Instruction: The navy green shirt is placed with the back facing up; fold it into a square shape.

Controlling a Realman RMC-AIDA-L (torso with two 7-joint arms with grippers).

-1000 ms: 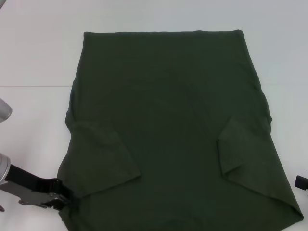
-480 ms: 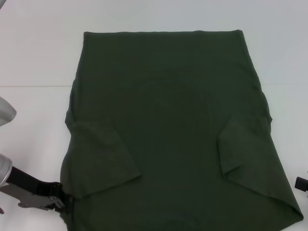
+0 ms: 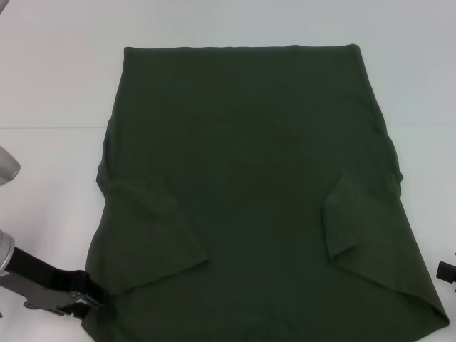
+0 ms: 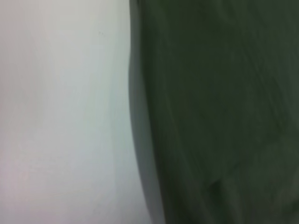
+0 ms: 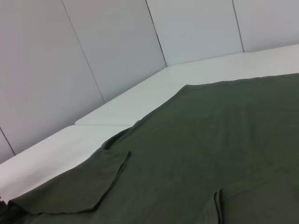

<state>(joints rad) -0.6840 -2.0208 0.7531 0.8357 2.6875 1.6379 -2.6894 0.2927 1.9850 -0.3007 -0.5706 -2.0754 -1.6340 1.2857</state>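
Reaching low, left gripper at navy green shirt corner.

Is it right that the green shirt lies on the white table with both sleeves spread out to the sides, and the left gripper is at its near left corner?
Not quite: the head view shows both sleeves folded inward onto the shirt. It does lie on the white table, with the left gripper at its near left corner.
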